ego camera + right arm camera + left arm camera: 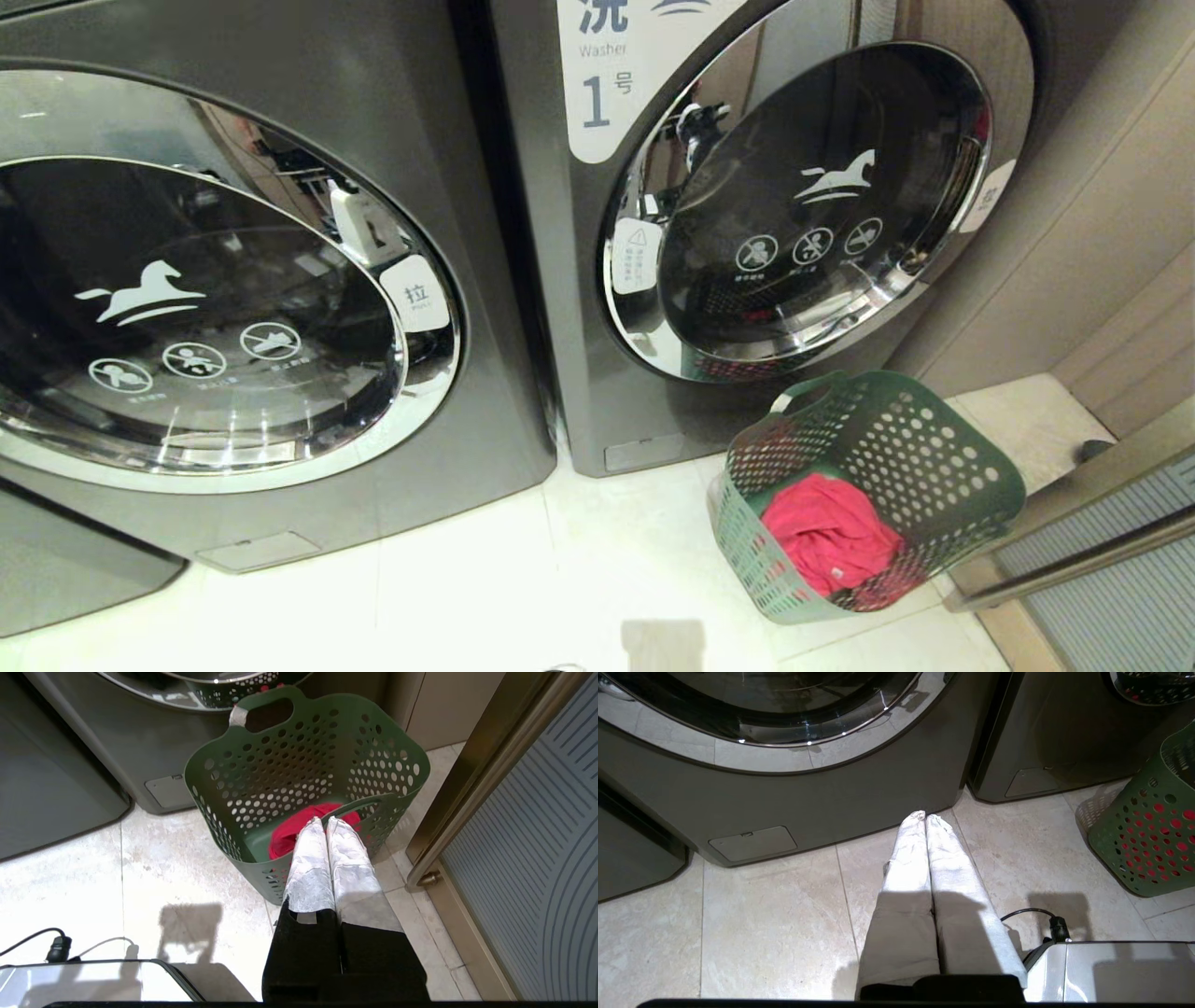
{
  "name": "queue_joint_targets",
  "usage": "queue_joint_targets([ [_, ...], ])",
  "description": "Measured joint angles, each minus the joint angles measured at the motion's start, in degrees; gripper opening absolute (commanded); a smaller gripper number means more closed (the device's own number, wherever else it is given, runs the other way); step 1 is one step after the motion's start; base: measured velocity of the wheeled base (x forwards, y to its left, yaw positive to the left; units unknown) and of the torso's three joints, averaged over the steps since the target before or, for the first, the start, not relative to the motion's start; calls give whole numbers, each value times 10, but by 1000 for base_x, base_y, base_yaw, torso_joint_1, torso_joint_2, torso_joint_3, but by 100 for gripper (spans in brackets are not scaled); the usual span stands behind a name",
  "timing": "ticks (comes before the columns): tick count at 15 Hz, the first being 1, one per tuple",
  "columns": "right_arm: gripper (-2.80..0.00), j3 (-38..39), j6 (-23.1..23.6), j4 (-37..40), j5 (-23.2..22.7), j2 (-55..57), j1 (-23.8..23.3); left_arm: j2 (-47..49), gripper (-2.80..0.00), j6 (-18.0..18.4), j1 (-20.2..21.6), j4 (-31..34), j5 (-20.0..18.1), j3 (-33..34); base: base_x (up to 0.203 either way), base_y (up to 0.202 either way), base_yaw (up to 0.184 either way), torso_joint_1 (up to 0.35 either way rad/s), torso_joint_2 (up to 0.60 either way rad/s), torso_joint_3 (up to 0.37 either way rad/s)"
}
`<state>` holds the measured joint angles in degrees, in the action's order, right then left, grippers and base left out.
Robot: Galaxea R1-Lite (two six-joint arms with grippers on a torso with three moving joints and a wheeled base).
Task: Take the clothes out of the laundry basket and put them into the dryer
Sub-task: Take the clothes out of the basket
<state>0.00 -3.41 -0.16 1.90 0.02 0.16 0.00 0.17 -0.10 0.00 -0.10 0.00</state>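
A green perforated laundry basket point(934, 467) stands on the tile floor at the right, with red clothes point(826, 537) in its bottom. Two grey front-loading machines stand side by side with their round doors shut: the left one point(187, 308) and the right one point(812, 205), which is labelled Washer 1. I cannot tell which is the dryer. Neither gripper shows in the head view. My right gripper point(324, 820) is shut and empty, above the near rim of the basket point(289, 765) and the red clothes point(289, 833). My left gripper point(924, 815) is shut and empty, low over the floor before the left machine.
A metal-framed door panel point(1074, 551) stands close to the right of the basket. A beige wall panel point(1102, 243) runs behind it. My white base with a black cable point(1106, 970) lies low between the arms. Pale tile floor point(467, 579) spreads before the machines.
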Motion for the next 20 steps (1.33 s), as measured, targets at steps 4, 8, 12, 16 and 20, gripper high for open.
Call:
queue_joint_targets([
  [4, -280, 0, 0, 0, 0, 0, 0, 0, -280, 0, 0, 0, 0, 0, 0, 0, 0, 6, 5, -200],
  [8, -280, 0, 0, 0, 0, 0, 0, 0, -280, 0, 0, 0, 0, 0, 0, 0, 0, 3, 4, -195],
  [12, -280, 0, 0, 0, 0, 0, 0, 0, -280, -2, 0, 0, 0, 0, 0, 0, 0, 2, 2, -201],
  [16, -280, 0, 0, 0, 0, 0, 0, 0, -280, -3, 0, 0, 0, 0, 0, 0, 0, 1, 3, -198],
  [20, -280, 0, 1, 0, 0, 0, 0, 0, -280, -3, 0, 0, 0, 0, 0, 0, 0, 8, 3, -195],
])
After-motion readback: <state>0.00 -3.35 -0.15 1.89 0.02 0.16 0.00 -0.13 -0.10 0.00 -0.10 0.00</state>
